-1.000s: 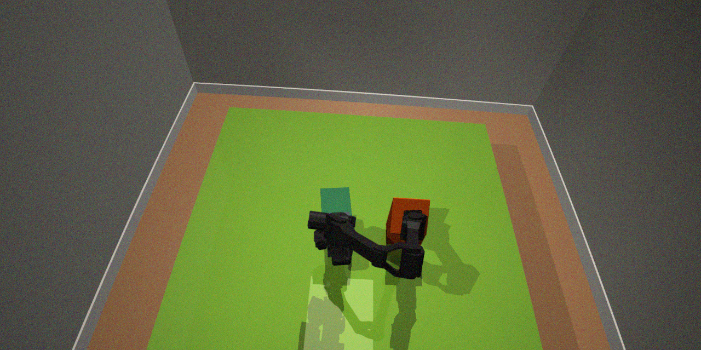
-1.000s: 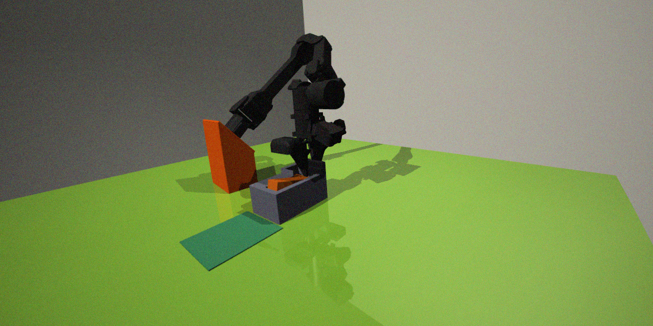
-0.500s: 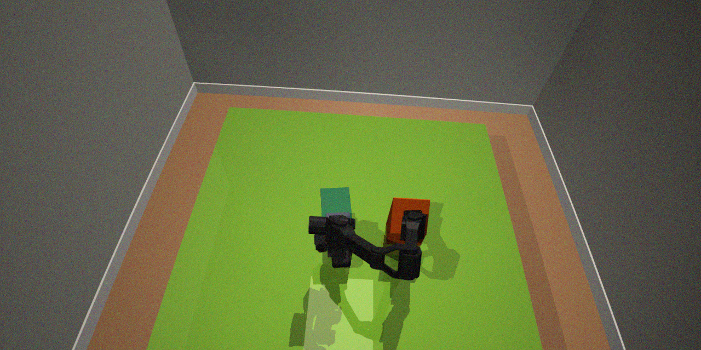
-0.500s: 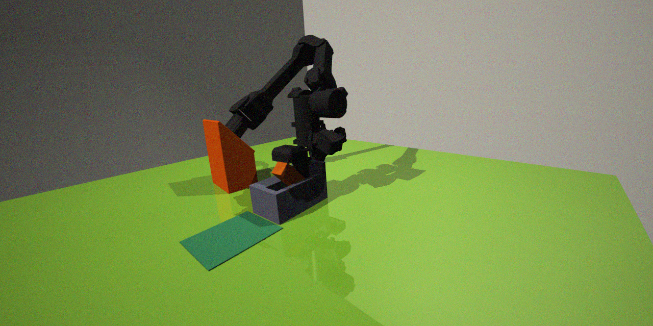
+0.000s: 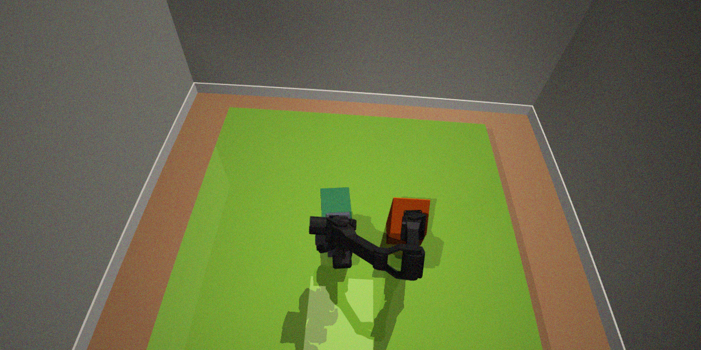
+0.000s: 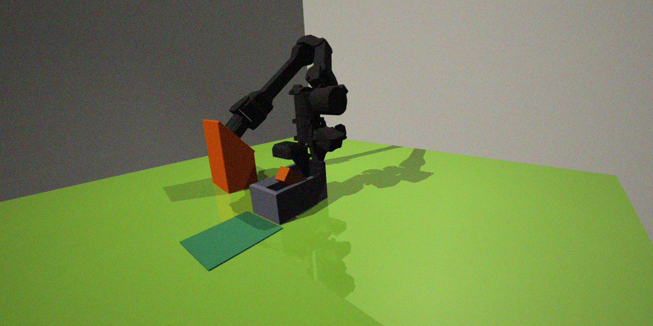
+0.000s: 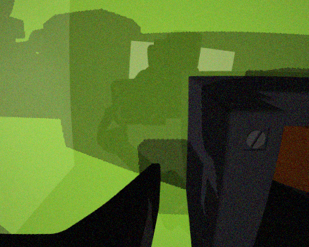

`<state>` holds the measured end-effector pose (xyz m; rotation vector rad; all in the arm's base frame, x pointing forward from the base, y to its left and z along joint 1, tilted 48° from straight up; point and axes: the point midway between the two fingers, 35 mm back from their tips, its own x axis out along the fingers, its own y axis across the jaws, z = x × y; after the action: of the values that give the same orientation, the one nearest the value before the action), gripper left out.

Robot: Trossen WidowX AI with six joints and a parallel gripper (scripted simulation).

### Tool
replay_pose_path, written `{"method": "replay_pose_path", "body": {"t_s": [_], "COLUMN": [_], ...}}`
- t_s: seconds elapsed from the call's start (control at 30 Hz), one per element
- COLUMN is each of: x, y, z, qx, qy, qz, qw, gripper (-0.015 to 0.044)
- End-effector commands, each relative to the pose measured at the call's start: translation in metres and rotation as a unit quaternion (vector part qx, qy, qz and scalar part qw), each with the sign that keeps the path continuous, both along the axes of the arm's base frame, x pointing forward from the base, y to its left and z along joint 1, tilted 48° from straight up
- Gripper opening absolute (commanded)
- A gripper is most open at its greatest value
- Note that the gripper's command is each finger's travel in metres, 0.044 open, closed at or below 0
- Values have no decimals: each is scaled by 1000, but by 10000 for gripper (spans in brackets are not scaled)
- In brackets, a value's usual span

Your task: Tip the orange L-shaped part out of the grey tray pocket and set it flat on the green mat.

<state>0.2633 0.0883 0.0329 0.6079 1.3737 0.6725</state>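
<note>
The orange L-shaped part [image 6: 283, 174] [image 7: 299, 158] is tilted in the pocket of the grey tray [image 6: 301, 202] [image 7: 245, 202] [image 5: 339, 213]. Its straight end stands up above the rim toward the mat side; its L-shaped end is down in the pocket and hidden. My gripper [image 6: 314, 168] [image 7: 196, 171] is partly open with nothing between its fingers but the tray's end wall. One finger reaches down into the pocket at the L-shaped end; the other is outside that wall. The inner fingertip's contact with the part is hidden. The green mat [image 5: 335, 198] [image 6: 228, 242] lies flat beside the tray.
A tall orange block with a sloped top [image 5: 400, 208] [image 6: 217, 155] stands near the tray, beside the arm's base. The arm reaches over from there. In the top view the arm covers most of the tray and hides the part.
</note>
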Motion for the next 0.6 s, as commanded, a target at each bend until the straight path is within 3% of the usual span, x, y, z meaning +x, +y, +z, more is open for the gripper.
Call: {"method": "replay_pose_path", "body": {"t_s": [0.0,0.33,0.57], "x": [2,-4,-3], "y": [-2,-79,-79], "z": [6,60,59], "qx": [-3,-6,-5], "qy": [-6,-5,-6], "qz": [0,0,-5], "qw": [1000,1000,1000], "gripper": [180,180,180]}}
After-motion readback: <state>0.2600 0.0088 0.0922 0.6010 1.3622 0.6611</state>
